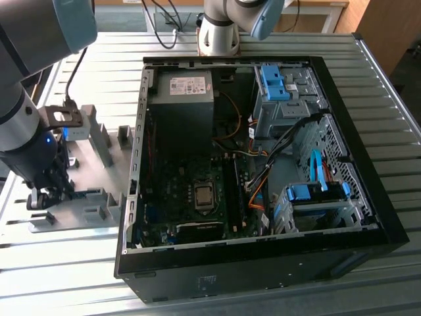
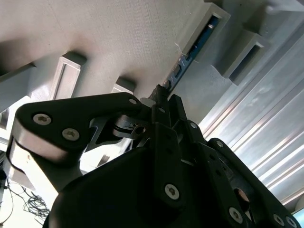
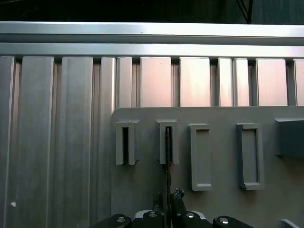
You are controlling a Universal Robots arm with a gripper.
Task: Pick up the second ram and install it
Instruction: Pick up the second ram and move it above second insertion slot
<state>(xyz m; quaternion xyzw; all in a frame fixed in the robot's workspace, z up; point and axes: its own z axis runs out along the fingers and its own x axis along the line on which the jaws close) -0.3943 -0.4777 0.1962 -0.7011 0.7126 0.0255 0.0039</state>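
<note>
In the first wrist view the second ram is seen edge-on in a grey holder slot. The claw is set astride it; whether it clamps cannot be told.

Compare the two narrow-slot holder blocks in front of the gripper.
The ram block holds the ram in its slot. The neighbour block has a dark slot with no board seen in it. The ram block lies in line with the gripper, which is at the ram, while the neighbour block sits off to one side. Both are grey, alike in shape, and stand side by side on the same grey plate.
</note>
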